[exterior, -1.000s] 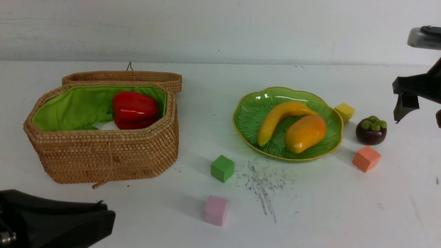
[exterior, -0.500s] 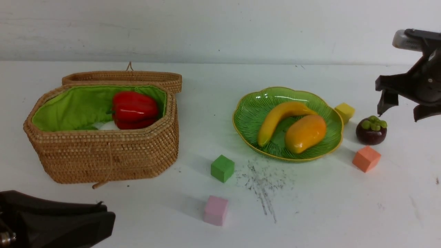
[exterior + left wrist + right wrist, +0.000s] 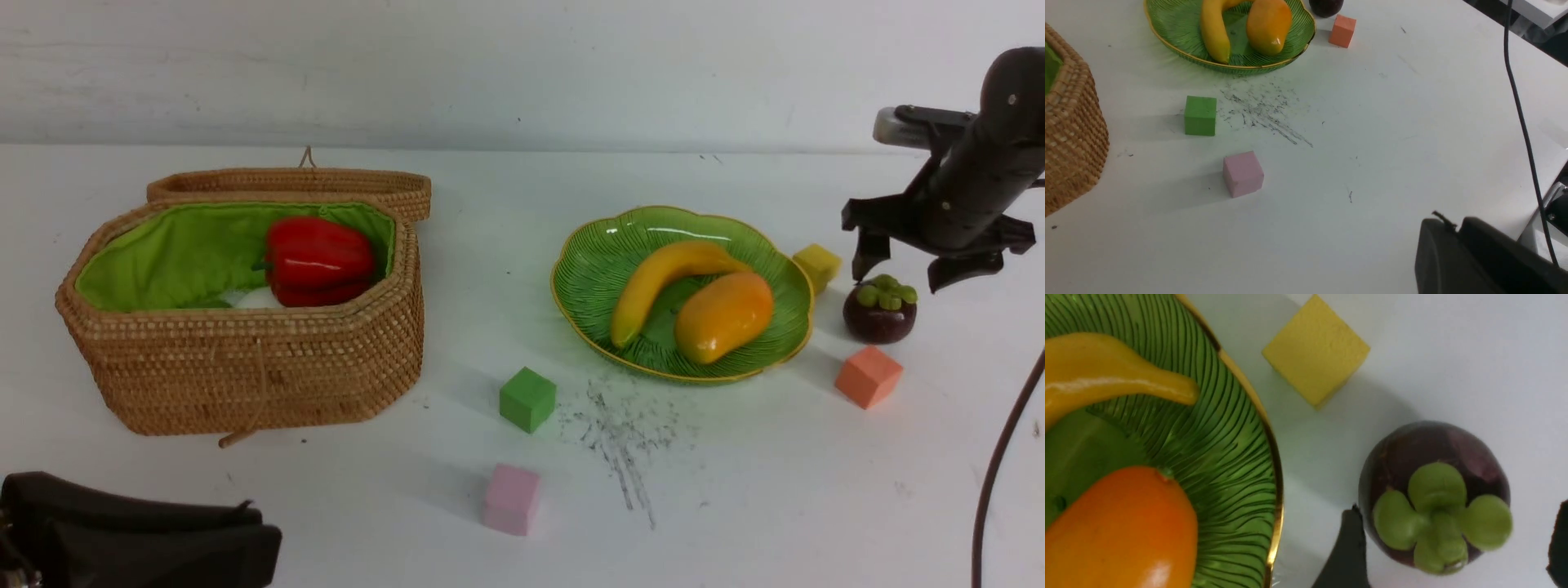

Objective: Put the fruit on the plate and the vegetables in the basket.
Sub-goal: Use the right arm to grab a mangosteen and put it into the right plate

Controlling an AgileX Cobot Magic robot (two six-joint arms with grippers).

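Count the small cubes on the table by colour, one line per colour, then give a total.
Green cube: 1
Pink cube: 1
Yellow cube: 1
Orange cube: 1
Total: 4

Your right gripper comes in from the table's right edge, moving left and downward, and now hangs directly over the mangosteen, jaws spread to either side of its green cap. More of that arm shows in the front view, along with its cable. Your left gripper sinks slightly lower in the front view.
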